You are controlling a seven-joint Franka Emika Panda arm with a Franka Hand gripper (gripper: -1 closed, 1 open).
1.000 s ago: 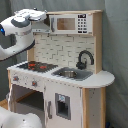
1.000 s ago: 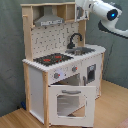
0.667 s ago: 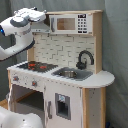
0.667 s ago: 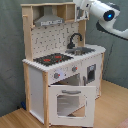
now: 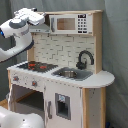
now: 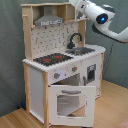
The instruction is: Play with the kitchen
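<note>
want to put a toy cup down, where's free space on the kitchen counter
The rounded counter end beyond the sink and faucet is bare. The stovetop is flat and unoccupied. It is crowded up near the hood, where the robot arm reaches in.

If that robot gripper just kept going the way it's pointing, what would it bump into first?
Most likely the kitchen's upper shelf. In the first exterior view the gripper sits level with the grey hood and microwave, aimed toward them. Depth is unclear, so I can't say which part it would meet first.

Soft even indoor light, faint shadows, mild blur throughout, no strong glare
</note>
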